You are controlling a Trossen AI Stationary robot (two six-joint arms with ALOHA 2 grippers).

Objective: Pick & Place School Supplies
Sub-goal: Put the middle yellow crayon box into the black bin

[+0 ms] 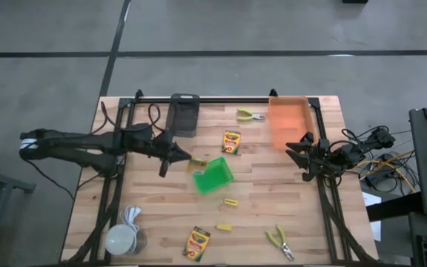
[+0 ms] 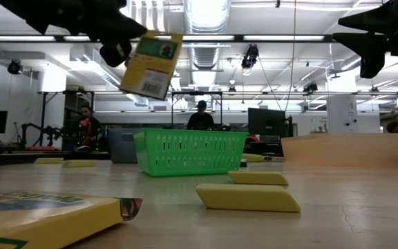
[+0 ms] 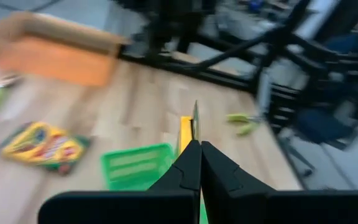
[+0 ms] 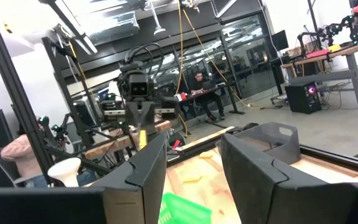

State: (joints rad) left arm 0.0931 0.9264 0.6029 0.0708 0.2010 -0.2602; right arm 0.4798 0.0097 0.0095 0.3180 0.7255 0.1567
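1. Yellow cardboard is clamped between the shut fingers of the left gripper [image 1: 178, 157]: a crayon box [image 2: 151, 64] is held tilted in the air, just beside the green basket [image 1: 213, 176] and above table height.
2. The right gripper [image 1: 300, 152] is seen well apart from the green basket, next to the orange bin [image 1: 288, 122]; its fingers stand partly apart, with nothing between them.
3. A second crayon box [image 1: 231, 141] is found on the wooden table [image 1: 295, 208] near the green basket, between it and the orange bin.
4. A third crayon box [image 1: 196, 243] and two small yellow blocks [image 1: 231, 201] are laid on the side of the green basket opposite the grey bin [image 1: 183, 113].
5. Two yellow-handled pliers [image 1: 250, 114] are seen well apart from the green basket.
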